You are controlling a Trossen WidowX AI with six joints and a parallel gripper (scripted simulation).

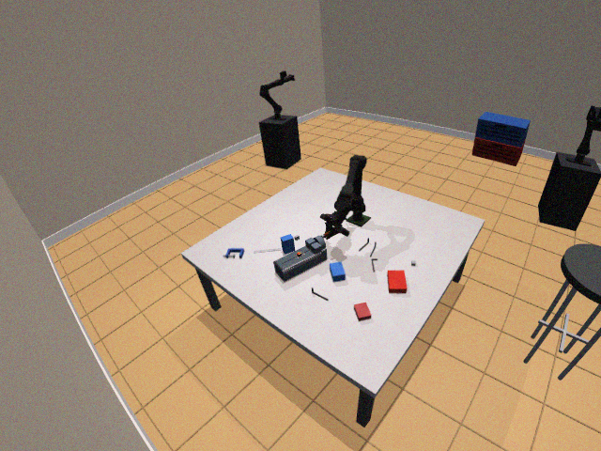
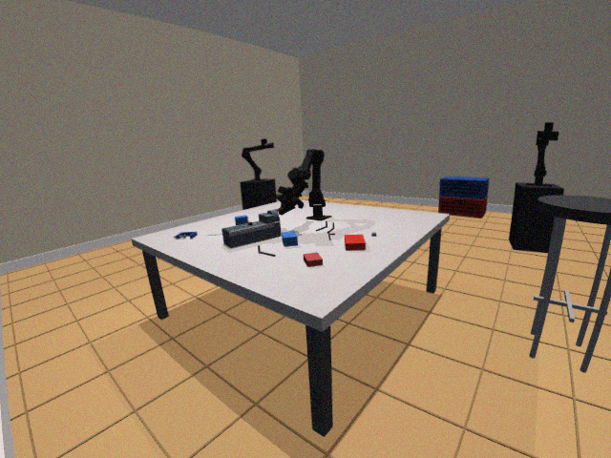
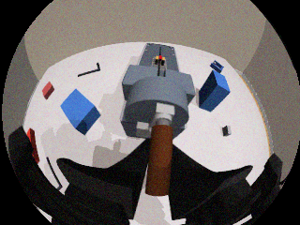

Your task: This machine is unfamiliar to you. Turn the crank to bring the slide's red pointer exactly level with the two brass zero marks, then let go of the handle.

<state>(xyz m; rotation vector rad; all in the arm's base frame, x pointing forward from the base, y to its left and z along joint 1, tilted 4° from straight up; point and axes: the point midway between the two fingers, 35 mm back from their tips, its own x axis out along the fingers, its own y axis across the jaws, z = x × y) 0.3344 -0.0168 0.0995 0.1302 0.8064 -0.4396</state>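
While clamped on crank handle (image 3: 160, 157) | pincer (image 3: 159, 197) | blue-over-red bins (image 1: 500, 137)

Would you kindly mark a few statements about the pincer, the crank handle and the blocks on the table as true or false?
1. The pincer is shut on the brown handle. True.
2. Two red blocks lie on the table. True: one larger, one smaller.
3. The blue clamp lies on the floor. False: it lies on the table, near its edge.
4. The machine stands on the round stool. False: it stands on the table, in front of the arm.
5. The handle hangs free of the pincer. False: it is gripped.
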